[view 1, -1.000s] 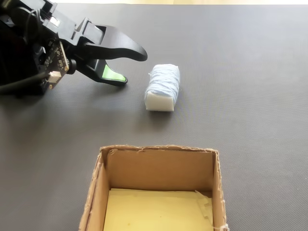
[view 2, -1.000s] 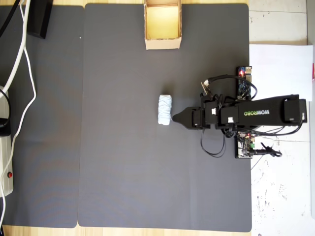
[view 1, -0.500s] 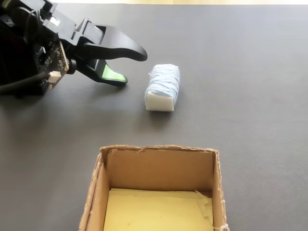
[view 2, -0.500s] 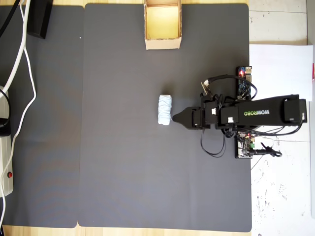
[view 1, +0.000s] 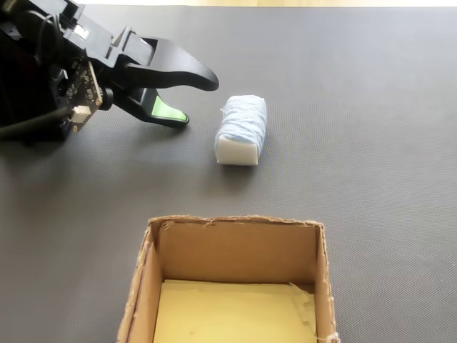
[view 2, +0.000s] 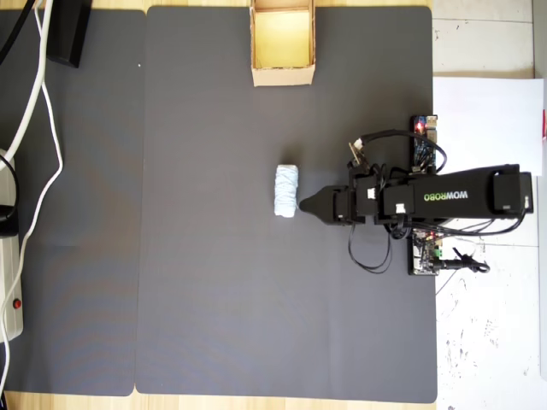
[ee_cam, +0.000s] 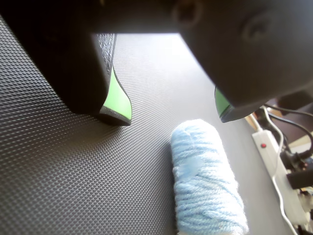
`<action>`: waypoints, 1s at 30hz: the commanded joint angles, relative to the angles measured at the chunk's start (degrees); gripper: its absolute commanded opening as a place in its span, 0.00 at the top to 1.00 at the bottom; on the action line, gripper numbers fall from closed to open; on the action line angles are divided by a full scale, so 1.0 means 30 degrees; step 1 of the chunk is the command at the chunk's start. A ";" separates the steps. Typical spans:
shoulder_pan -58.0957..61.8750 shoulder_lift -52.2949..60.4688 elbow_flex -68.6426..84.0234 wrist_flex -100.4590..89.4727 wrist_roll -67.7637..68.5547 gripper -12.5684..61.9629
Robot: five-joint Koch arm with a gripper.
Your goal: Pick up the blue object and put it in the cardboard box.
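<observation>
Nothing visibly changed: pincer (view 1: 193, 100) and blue object (view 1: 242, 129) unmoved.

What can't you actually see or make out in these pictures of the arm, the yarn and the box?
- Brown cardboard box: its near part is cut off by the fixed view's bottom edge.
- Pale blue wound roll: its near end runs off the wrist view's bottom edge.
- Black gripper: overhead, the jaws stack, so no gap shows.
- White power strip: blurred, cut by the wrist view's edge.

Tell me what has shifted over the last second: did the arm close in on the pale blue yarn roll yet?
Nothing visibly changed. The black gripper with green pads stays open just short of the pale blue wound roll, not touching it. The roll lies in the same spot on the dark grey mat, and the brown cardboard box with the yellowish inside is still empty.
</observation>
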 commanded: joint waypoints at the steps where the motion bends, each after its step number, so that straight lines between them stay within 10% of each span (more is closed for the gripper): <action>1: 0.0029 0.1729 0.0762 0.1963 0.0146 0.37; 30: 0.0732 0.1729 0.0703 -0.1230 0.0146 0.37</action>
